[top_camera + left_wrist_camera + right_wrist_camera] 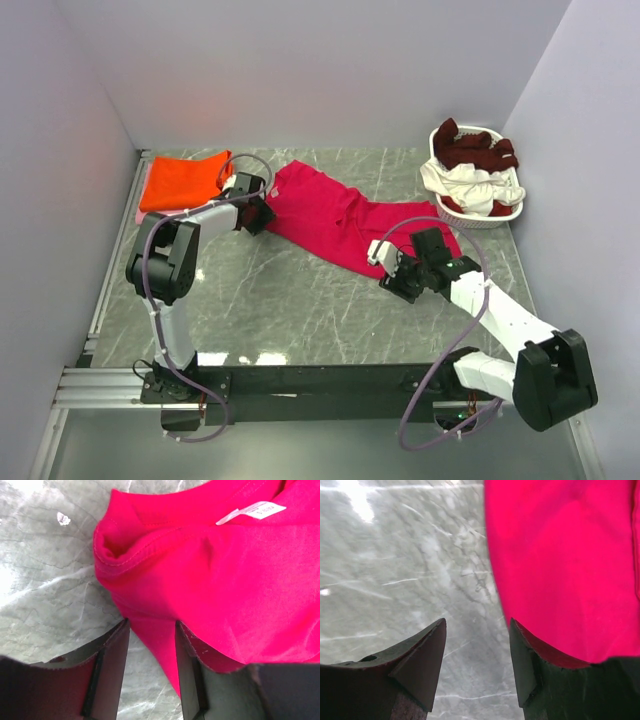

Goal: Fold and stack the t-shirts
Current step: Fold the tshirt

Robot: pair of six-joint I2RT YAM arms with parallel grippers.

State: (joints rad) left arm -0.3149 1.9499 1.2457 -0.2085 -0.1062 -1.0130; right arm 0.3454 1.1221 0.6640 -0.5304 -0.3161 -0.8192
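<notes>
Close view from the right arm's wrist. The gripper (pixel 477 625) sits at the bottom edge, its two dark fingers (pixel 422 665) standing apart, with grey marbled worktop (pixel 395 555) showing between them. A crimson-pink shirt (pixel 565 565) fills the right side from top to bottom. Its lower edge lies behind the outer side of the right-hand finger. Bright glare marks the worktop at upper left.

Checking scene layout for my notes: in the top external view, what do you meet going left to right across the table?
orange t-shirt → left end effector → crimson-pink t-shirt → laundry basket
</notes>
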